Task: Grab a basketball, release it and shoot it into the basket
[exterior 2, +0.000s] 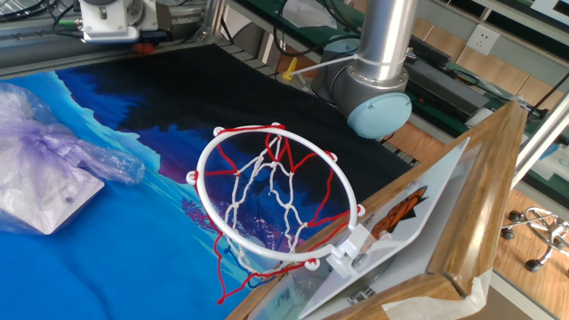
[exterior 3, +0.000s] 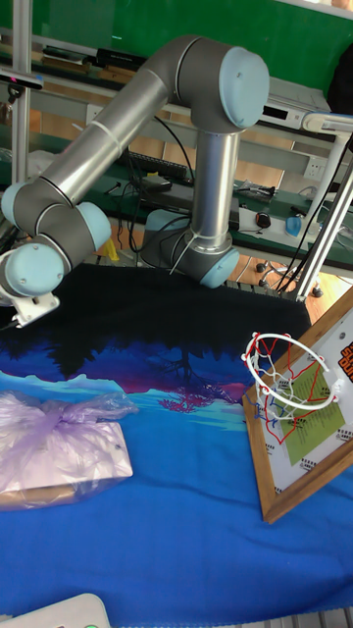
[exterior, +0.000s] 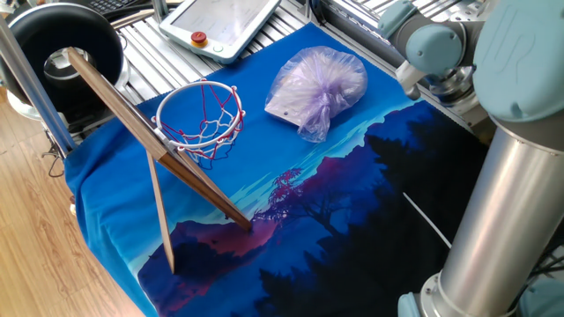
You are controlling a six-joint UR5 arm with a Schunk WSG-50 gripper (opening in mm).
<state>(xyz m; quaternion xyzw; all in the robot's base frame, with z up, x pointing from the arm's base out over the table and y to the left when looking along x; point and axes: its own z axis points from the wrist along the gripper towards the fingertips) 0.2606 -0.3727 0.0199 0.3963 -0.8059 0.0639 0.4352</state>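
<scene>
The basketball is out of view in every frame. The basket (exterior: 201,119) is a white rim with a white-and-red net, fixed to a tilted wooden backboard (exterior: 132,123) on the blue cloth; it also shows large in the other fixed view as the basket (exterior 2: 271,200) and at the right in the tall view as the basket (exterior 3: 289,378). The arm's wrist (exterior 3: 29,270) hangs at the far side of the cloth, well away from the hoop. Only a pale block of the gripper (exterior 2: 111,18) shows at the frame's right side; its fingers are hidden.
A translucent lilac plastic bag (exterior: 317,84) lies on the cloth beyond the hoop. A big black round tub (exterior: 66,44) stands off the table's corner behind the backboard. A white teach pendant (exterior: 225,22) rests at the back. The arm's base column (exterior 2: 382,53) rises by the cloth's dark end.
</scene>
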